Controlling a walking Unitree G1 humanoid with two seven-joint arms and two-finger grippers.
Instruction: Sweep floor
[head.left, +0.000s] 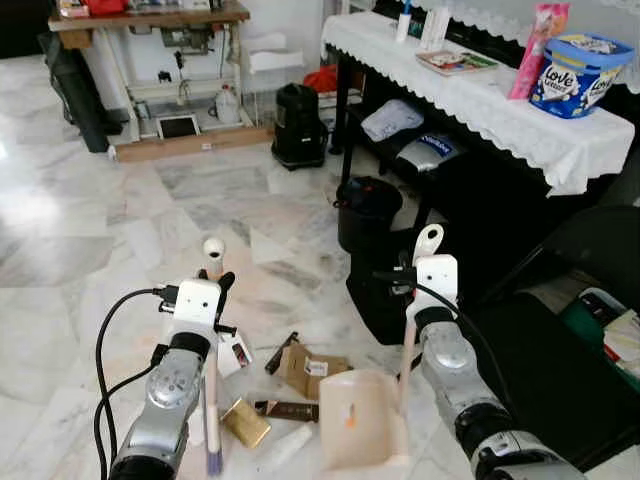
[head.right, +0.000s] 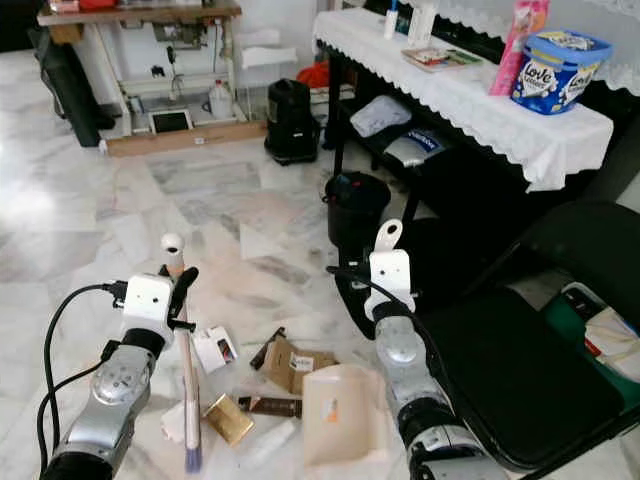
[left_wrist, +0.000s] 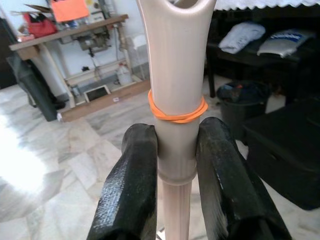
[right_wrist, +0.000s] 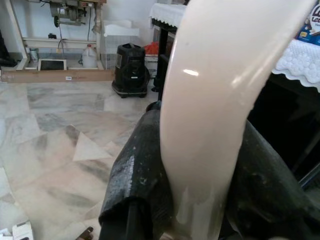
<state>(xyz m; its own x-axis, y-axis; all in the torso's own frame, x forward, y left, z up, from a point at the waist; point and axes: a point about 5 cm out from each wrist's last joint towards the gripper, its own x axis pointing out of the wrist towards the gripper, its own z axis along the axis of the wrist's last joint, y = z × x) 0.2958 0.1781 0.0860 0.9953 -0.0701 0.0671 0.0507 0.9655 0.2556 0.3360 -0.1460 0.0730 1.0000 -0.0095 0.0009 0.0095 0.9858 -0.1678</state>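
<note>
dustpan (head.left: 362, 418) set on marble floor (head.left: 90, 250) just beside litter (head.left: 300, 372), handle (right_wrist: 215, 100) clamped by right gripper (right_wrist: 200, 200) fingers | broom (head.right: 188, 400) held upright, left gripper (left_wrist: 175, 185) fingers clenched on its handle under orange rubber band (left_wrist: 176, 114) | black bin (head.left: 368, 212) beyond | draped surface (head.left: 520, 110) far right

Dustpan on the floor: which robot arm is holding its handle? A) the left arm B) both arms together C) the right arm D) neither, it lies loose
C: the right gripper is shut on the upright handle of the beige dustpan, while the left gripper grips the broom instead.
</note>
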